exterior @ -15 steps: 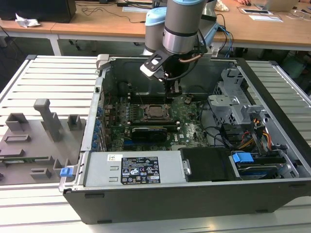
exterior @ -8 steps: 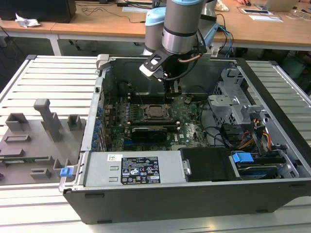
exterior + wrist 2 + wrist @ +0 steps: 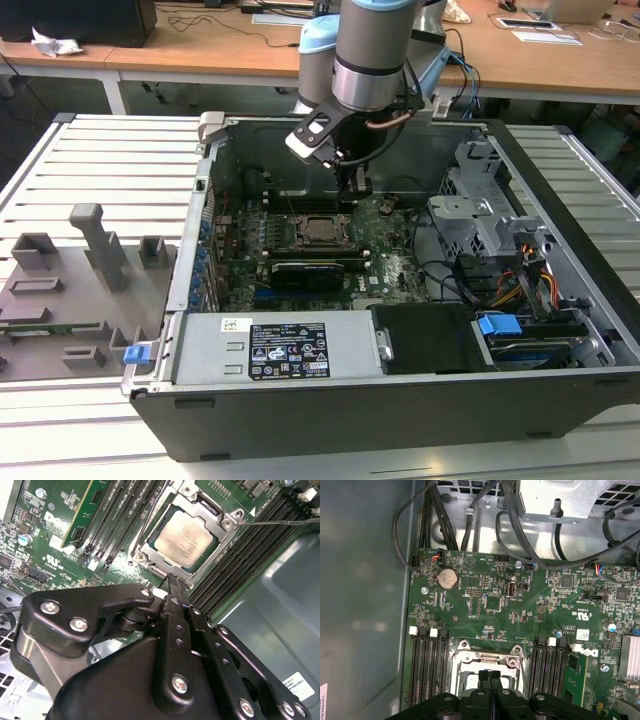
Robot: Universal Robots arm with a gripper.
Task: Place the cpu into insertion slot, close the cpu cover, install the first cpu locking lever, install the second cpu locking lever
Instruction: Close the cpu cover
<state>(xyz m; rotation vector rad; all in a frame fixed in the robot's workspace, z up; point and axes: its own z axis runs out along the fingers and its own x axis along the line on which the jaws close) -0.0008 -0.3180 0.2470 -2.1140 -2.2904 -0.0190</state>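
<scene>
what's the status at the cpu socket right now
Pincer shut, nothing held, tip at socket edge. Cpu seated, cover down around it. No obstruction seen.

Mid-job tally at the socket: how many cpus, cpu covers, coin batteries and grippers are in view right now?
cpu: 1
cpu cover: 1
coin battery: 1
gripper: 1
Total: 4

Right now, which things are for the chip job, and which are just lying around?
For the job:
cpu
cpu cover, closed over it
the arm's shut jaws, right by the cover

Just lying around:
round battery
black cables
grey blocks outside the case
blue clip
</scene>
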